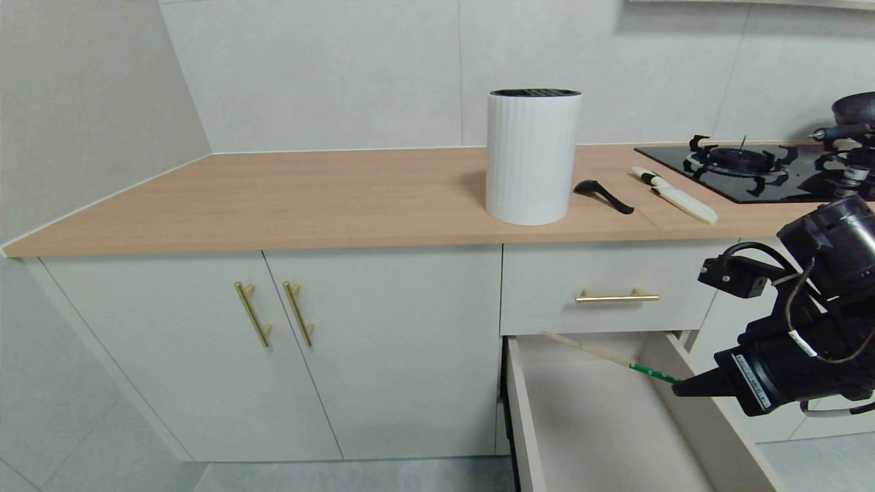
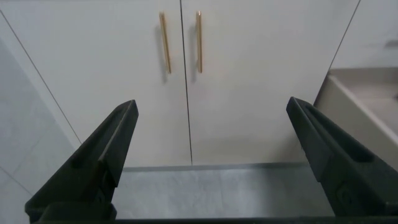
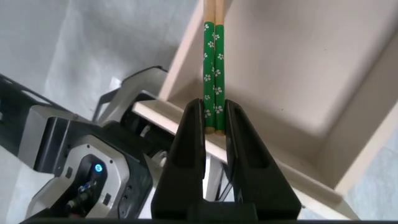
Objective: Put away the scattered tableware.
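Head view: the right gripper (image 1: 683,389) sits low on the right, clamped on the green end of a pair of chopsticks (image 1: 601,354) that poke out over the open drawer (image 1: 588,424). Up on the counter (image 1: 307,198) there's a white ribbed holder (image 1: 532,157), a black spoon (image 1: 603,195) just beside it, and a pale knife (image 1: 675,195) near the stove (image 1: 752,171). Left wrist view: the left gripper (image 2: 211,107) has its fingers spread wide with nothing between them, facing the cabinet doors (image 2: 249,81). Right wrist view: the fingers pinch the chopsticks' flowered green ends, and the sticks point into the drawer.
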Robot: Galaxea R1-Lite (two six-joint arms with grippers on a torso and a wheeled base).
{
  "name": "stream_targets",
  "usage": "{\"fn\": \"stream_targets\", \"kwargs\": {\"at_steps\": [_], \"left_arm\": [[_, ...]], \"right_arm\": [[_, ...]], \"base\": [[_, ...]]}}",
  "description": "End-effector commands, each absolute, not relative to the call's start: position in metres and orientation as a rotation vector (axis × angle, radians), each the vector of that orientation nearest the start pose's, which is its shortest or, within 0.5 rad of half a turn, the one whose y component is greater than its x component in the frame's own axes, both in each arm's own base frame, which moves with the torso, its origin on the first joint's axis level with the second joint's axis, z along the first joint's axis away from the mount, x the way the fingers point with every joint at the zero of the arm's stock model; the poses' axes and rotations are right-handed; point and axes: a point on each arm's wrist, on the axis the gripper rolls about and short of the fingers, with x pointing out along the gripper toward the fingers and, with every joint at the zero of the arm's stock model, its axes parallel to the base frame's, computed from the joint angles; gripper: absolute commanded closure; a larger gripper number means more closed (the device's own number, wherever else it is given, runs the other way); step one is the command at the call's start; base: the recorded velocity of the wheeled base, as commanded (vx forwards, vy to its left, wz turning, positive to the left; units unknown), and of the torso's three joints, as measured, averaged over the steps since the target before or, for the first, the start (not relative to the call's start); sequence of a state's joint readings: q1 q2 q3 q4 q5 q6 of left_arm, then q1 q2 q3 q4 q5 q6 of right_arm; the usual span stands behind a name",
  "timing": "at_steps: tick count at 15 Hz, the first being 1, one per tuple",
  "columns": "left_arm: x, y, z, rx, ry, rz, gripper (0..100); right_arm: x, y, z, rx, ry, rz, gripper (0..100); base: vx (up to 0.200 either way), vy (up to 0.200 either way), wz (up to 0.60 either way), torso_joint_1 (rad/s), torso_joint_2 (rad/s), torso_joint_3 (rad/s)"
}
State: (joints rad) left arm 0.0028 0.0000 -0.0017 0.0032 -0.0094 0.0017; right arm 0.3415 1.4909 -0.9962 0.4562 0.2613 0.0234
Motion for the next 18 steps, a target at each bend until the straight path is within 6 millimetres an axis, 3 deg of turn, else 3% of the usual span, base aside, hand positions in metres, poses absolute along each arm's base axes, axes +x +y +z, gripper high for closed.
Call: {"fn": "stream_targets", "kwargs": {"at_steps": [1,7,13,15,18], "left_arm": [[-0.023,0.0,0.076,0.002,0.003,-0.006,0],[-0.023,0.0,0.076,0.002,0.002,-0.006,0],[-0.023,0.0,0.076,0.002,0.003,-0.006,0],[-0.023,0.0,0.076,0.002,0.003,-0.006,0],[-0.023,0.0,0.076,0.002,0.003,-0.006,0]], "right_arm": [[0.213,0.082,0.195,-0.023,0.991,0.537,100],[0.214,0.083,0.191,-0.025,0.999,0.535,100],[0.226,0.087,0.185,-0.021,0.947,0.53,100],[0.236,0.089,0.17,-0.047,0.949,0.475,100],[0.271,0.1,0.135,-0.037,0.979,0.266,100]], "base": [[0.0,0.0,0.0,-0.144,0.46,0.31],[0.0,0.0,0.0,-0.106,0.44,0.32],[0.0,0.0,0.0,-0.012,0.07,0.047],[0.0,0.0,0.0,0.0,0.0,0.0],[0.0,0.0,0.0,0.0,0.0,0.0]]}}
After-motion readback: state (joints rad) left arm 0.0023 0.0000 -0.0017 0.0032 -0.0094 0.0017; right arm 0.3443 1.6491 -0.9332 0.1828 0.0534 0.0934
